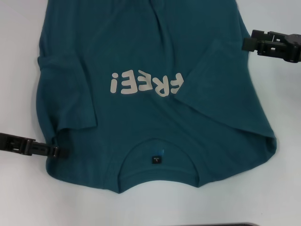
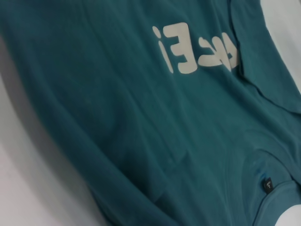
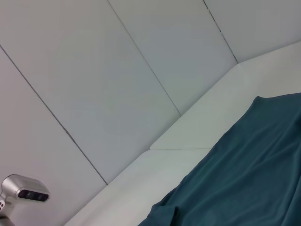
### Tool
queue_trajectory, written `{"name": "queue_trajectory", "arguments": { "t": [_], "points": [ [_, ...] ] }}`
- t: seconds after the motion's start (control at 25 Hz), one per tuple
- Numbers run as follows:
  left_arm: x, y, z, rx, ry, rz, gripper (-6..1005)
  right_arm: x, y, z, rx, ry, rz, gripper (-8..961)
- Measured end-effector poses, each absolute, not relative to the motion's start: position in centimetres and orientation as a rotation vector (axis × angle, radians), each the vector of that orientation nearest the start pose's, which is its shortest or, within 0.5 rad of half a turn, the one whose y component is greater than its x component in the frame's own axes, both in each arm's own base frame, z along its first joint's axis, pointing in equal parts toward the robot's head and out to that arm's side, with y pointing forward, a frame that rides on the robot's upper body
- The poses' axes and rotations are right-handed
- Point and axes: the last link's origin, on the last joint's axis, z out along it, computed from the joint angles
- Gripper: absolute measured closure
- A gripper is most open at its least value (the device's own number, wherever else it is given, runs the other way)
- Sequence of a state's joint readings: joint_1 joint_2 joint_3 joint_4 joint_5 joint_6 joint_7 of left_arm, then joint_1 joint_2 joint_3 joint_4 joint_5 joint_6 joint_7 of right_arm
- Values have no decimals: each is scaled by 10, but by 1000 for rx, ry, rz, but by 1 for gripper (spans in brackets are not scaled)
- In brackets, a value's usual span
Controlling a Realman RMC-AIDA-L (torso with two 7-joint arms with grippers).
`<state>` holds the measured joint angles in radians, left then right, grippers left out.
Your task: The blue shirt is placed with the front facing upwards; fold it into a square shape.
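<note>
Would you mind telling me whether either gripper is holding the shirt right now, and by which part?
The left gripper touches the blue shirt at its side edge near the collar; a grip cannot be confirmed. The right gripper sits beside it, holding nothing.

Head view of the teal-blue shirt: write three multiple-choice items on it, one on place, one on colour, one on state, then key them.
1. Where does the left gripper sit against the dark teal-blue short-sleeved cotton T-shirt?
A. over the chest lettering
B. at the shirt's left edge, near the shoulder
C. inside the collar

2. What colour is the "FREE!" lettering?
A. white
B. yellow
C. black

3. How do the sleeves lie?
A. spread flat outward
B. rolled into tubes
C. folded inward over the body

Key: 1 B, its tip meets the cloth edge beside the collar end; 2 A, pale letters on teal; 3 C, both sleeve flaps overlap the chest. The right gripper sits at the right edge.
</note>
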<state>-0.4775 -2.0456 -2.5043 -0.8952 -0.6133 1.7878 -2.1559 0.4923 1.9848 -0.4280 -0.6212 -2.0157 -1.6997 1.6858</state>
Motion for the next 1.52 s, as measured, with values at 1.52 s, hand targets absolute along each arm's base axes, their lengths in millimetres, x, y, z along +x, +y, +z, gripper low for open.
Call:
{"name": "queue_trajectory", "arguments": {
  "t": [1.52],
  "points": [
    [-330,274,42,-2507,-1755,3,125,295,319,63,-2475,1103,947,8]
  ]
}}
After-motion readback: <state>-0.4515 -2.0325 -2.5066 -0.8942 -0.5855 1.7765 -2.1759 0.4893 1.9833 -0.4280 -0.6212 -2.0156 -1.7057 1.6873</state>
